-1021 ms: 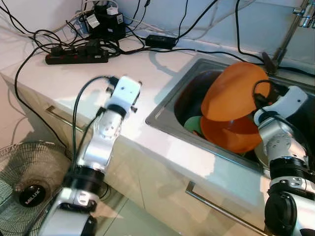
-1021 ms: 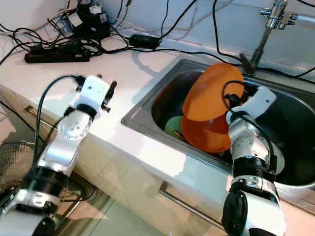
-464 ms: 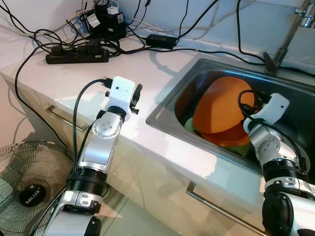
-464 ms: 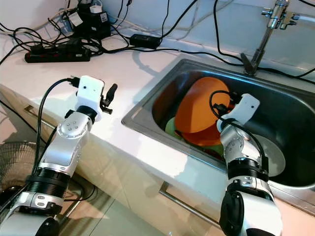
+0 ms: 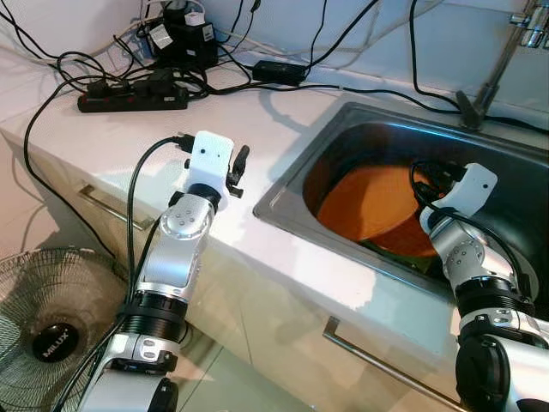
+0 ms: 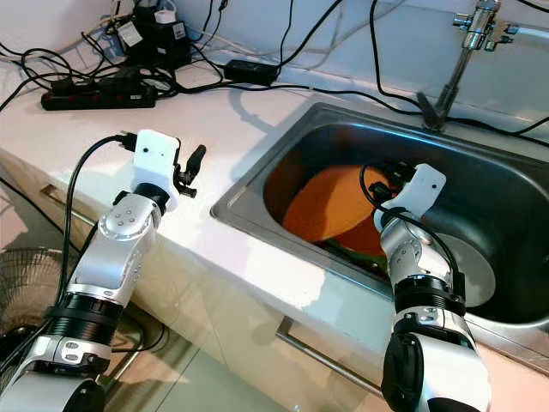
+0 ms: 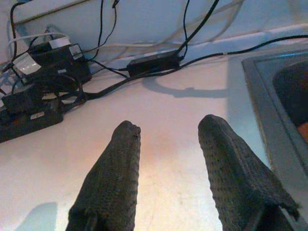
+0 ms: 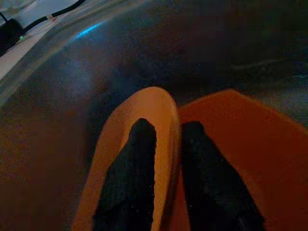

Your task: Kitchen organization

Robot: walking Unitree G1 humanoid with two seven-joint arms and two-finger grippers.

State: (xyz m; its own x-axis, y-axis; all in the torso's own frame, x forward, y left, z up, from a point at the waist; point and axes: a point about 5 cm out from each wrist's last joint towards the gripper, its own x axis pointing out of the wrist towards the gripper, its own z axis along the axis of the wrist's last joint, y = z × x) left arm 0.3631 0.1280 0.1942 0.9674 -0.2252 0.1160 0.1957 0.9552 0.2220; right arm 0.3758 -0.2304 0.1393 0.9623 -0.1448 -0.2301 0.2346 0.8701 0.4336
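Right end effector (image 8: 166, 144) clamped on orange plate's (image 5: 373, 202) rim, low in sink (image 5: 283, 202) at 3 o'clock; left end effector (image 7: 166, 139) spread open above table (image 5: 129, 137) at 9 o'clock

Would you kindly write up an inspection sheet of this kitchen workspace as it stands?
Surface: pale stone countertop, steel sink basin set into it.
Job's things: orange plastic plate lying low in the basin, over another orange dish; grey round plate beside.
Clutter: black power strip, black adapters.
Grippers: right claw shut on the orange plate's rim; left claw open, above the countertop.
Cables: black leads across the counter and behind the sink.
Surroundings: metal tap, floor fan, cabinet handles.
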